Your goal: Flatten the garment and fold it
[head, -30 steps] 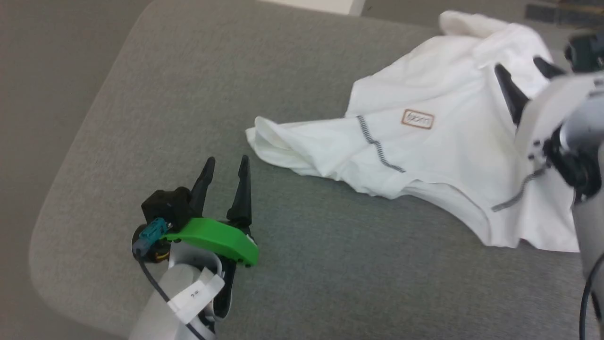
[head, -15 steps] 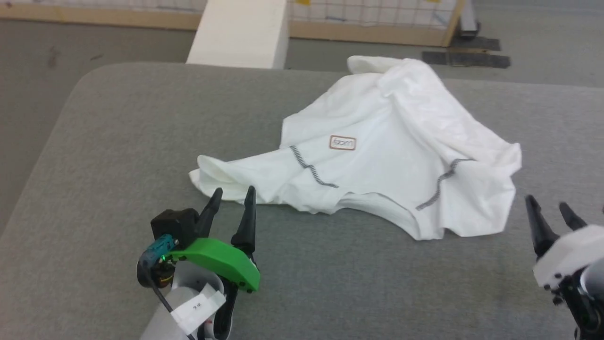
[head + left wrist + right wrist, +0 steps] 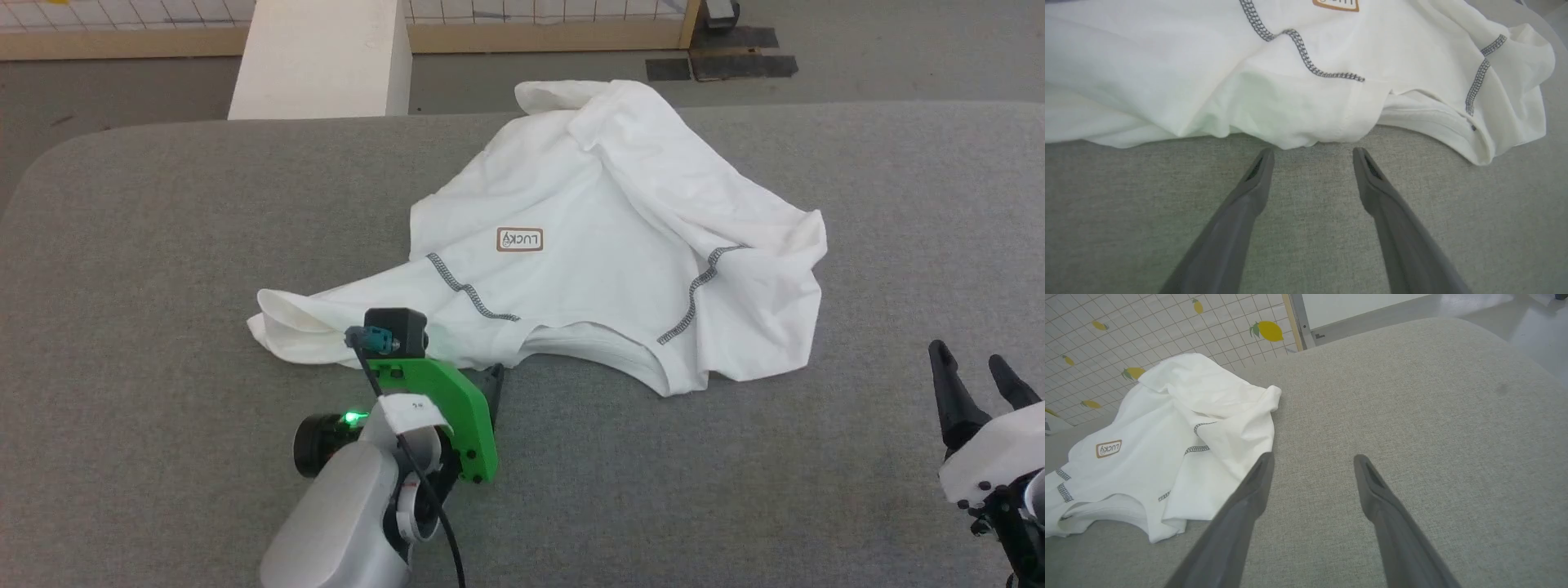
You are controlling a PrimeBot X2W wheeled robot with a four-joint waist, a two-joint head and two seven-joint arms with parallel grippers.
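The left tool [image 3: 1312, 152] has swung from pointing up the frame to tipping down at the near edge of the shirt [image 3: 620, 245]. Its fingers are apart and the tips sit just short of the cloth, so a first pinch to pull it flat looks close. The shirt lies crumpled mid-frame on the grey table [image 3: 163, 245], nothing folded yet; the right tool [image 3: 966, 355] hovers at lower right, also apart, over bare table.

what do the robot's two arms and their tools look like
The left tool and the right tool each have two long, dark, tapering fingers. The left carries a bright green bracket, a black camera block, a teal connector, a black cable, a white label and a green light, on a pale grey forearm. The right has a white housing.
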